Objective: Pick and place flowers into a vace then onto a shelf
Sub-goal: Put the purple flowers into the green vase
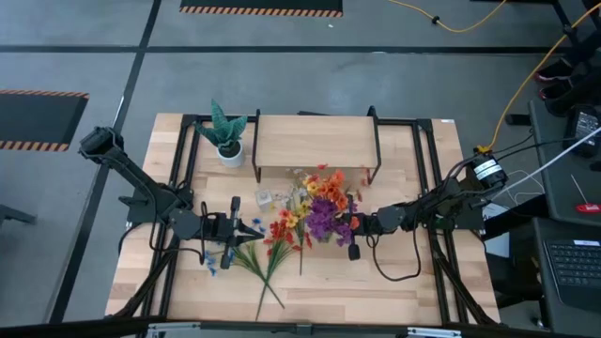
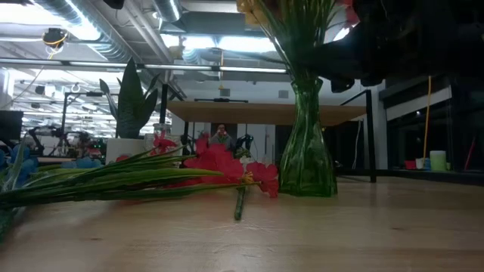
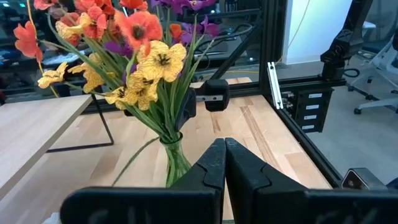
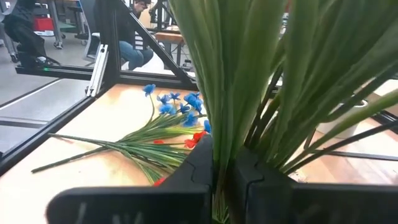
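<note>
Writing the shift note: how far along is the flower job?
Done: a bunch stands in the vase. In hand: the right gripper is shut on those stems; the left gripper is shut, empty. Left: red and blue flowers lie on the table, and the shelf holds nothing.

A robotics lab: exposed ceiling ducts (image 2: 98, 34), hazard-striped floor tape (image 1: 261, 10), black framing (image 3: 273, 56)

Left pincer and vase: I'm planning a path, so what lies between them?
In the high view, red flowers lie on the table between the left pincer and the vase.
</note>
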`<state>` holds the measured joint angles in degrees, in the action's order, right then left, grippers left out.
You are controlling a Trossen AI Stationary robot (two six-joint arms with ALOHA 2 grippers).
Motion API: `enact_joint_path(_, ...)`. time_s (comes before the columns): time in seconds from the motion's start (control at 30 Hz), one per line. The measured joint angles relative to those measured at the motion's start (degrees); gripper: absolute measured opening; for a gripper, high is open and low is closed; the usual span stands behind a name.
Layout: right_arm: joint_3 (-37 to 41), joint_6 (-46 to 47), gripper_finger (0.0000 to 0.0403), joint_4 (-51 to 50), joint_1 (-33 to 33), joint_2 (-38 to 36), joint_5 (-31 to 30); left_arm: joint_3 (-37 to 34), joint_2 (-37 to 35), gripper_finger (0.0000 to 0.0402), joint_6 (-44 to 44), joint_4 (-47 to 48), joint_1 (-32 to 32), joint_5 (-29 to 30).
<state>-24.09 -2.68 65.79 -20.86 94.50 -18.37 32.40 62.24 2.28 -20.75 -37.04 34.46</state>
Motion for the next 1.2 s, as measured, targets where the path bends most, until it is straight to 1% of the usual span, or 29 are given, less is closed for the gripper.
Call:
enact_joint_path(0.2, -0.1, 0.7, 0.0008, -1.76, 0.0, -0.09, 0.0, 0.0, 0.01, 0.0004, 0.0, 0.02, 0.0, 0.0)
enact_joint_path(0.3, -0.1, 0.7, 0.0011, -1.95, 0.0, -0.07, 0.0, 0.0, 0.01, 0.0004, 0.0, 0.02, 0.0, 0.0)
enact_joint_path(0.57, 0.1, 0.68, 0.0057, -0.24, 0.0, 0.1, 0.01, 0.0, 0.0, 0.0004, 0.0, 0.02, 0.0, 0.0)
enact_joint_path(0.77, 0.1, 0.7, 0.0083, -1.67, -0.02, 0.1, 0.02, 0.0, 0.0, 0.0004, 0.0, 0.04, 0.0, -0.02)
enact_joint_path(1.2, 0.16, -3.66, 0.0087, 3.02, -0.09, 0.21, -0.02, 0.0, 0.02, 0.0004, 0.0, 0.02, 0.0, 0.0)
